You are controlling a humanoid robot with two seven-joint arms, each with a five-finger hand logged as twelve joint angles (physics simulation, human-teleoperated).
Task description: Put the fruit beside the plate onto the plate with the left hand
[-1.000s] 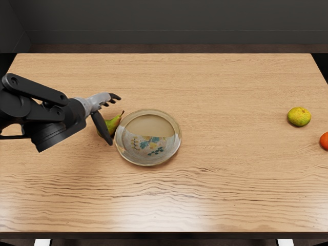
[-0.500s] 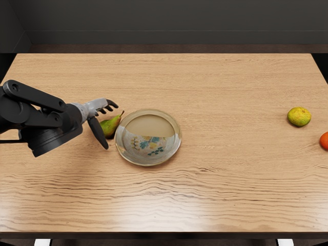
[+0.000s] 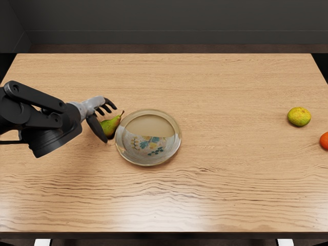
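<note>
A green pear (image 3: pixel 110 124) lies on the table just left of the glass plate (image 3: pixel 147 137), its stem pointing up and right toward the rim. The plate has a patterned centre and holds nothing. My left hand (image 3: pixel 101 119) reaches in from the left and sits right against the pear's left side. Its fingers (image 3: pixel 106 106) are spread above the fruit and the thumb (image 3: pixel 96 128) hangs below it, so the hand brackets the pear without closing on it. No right arm shows.
A yellow-green fruit (image 3: pixel 299 116) lies near the table's right edge, with an orange fruit (image 3: pixel 324 141) cut off by the frame just below it. The wooden table (image 3: pixel 205 184) stretches wide in front of and behind the plate.
My left hand has pulled back slightly to the left and lowered, its thumb drawn in closer to the pear. The pear and plate have stayed put.
</note>
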